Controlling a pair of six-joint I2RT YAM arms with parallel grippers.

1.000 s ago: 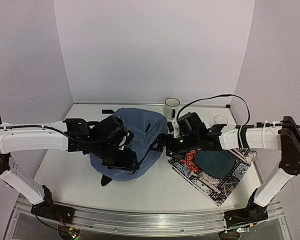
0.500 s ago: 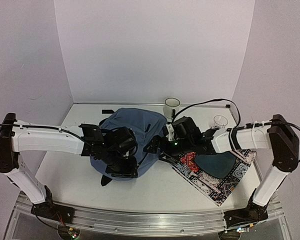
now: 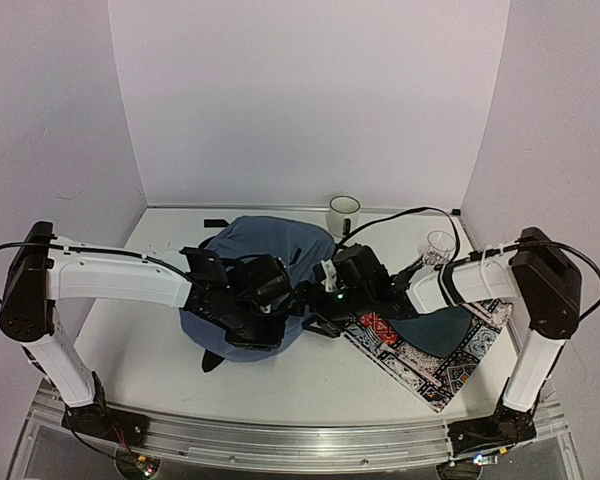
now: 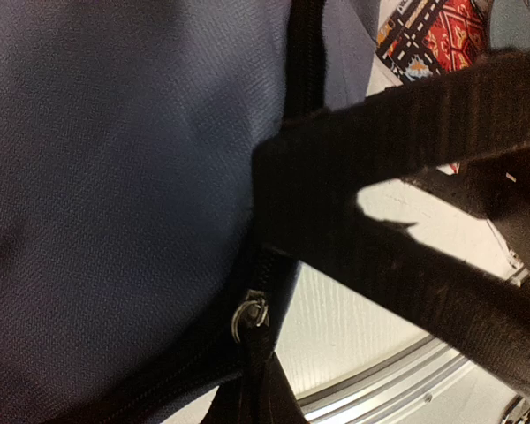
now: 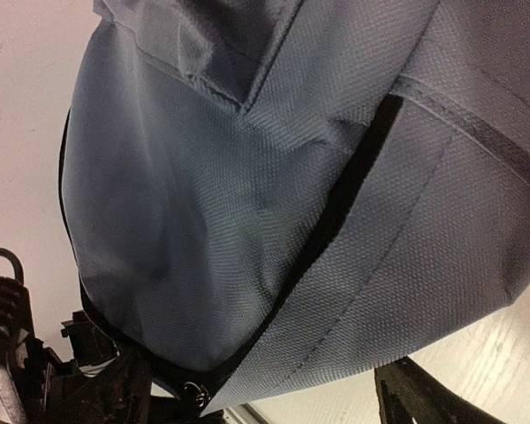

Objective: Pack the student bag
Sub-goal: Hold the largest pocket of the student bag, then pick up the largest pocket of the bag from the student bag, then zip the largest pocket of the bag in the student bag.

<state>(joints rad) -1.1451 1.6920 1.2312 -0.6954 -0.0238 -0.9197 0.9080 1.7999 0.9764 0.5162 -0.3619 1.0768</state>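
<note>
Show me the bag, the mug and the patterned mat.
bag [image 3: 270, 245], top view, its blue upper panel.
mug [image 3: 344, 220], top view, its side wall.
mat [image 3: 422, 366], top view, its patterned near part.

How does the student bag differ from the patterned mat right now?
The student bag is plain slate-blue; the patterned mat is red, black and white. The bag stands mounded; the mat lies flat under a dark teal item. The bag sits centre, the mat right. Both are cloth on the table.

Top overhead, wide; wrists close (share bag [image 5: 247, 177])
</note>
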